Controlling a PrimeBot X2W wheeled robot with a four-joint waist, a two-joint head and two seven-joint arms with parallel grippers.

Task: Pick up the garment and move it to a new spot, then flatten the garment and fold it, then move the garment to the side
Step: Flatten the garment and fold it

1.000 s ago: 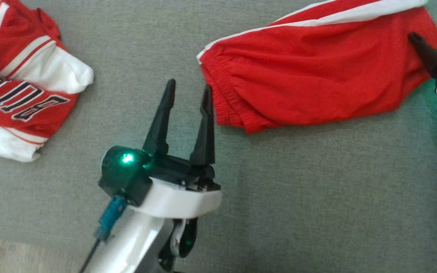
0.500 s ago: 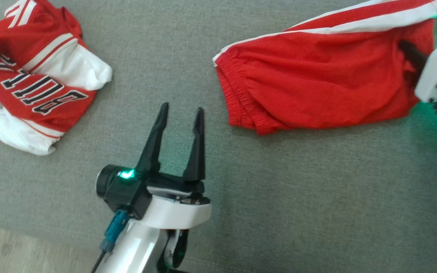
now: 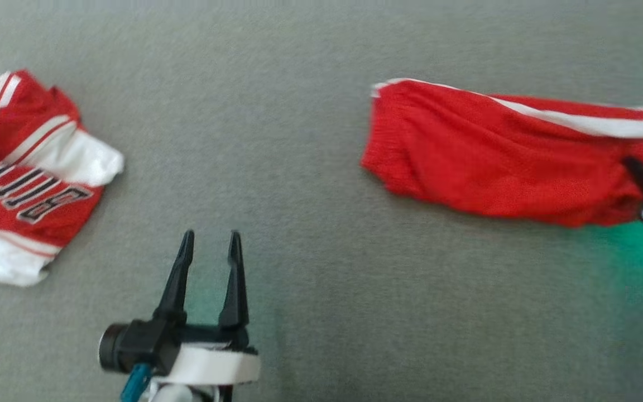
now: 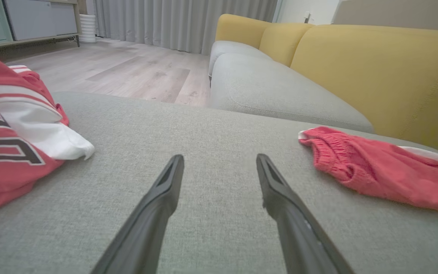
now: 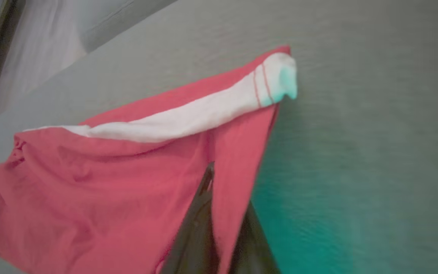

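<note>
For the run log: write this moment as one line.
right end effector: shut on red shorts | left end effector: open, empty | jersey: at left on cushion

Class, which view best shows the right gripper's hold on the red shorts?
Right wrist view: the right gripper pinches the red shorts close up. Head view: small, blurred. Left wrist view: the waistband end.

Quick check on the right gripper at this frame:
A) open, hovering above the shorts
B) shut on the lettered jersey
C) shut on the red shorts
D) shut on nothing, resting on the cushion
C: in the right wrist view the right gripper has its fingers closed with a fold of the red shorts pinched between them, at the shorts' right end in the head view; the jersey lies untouched far to the left.
</note>
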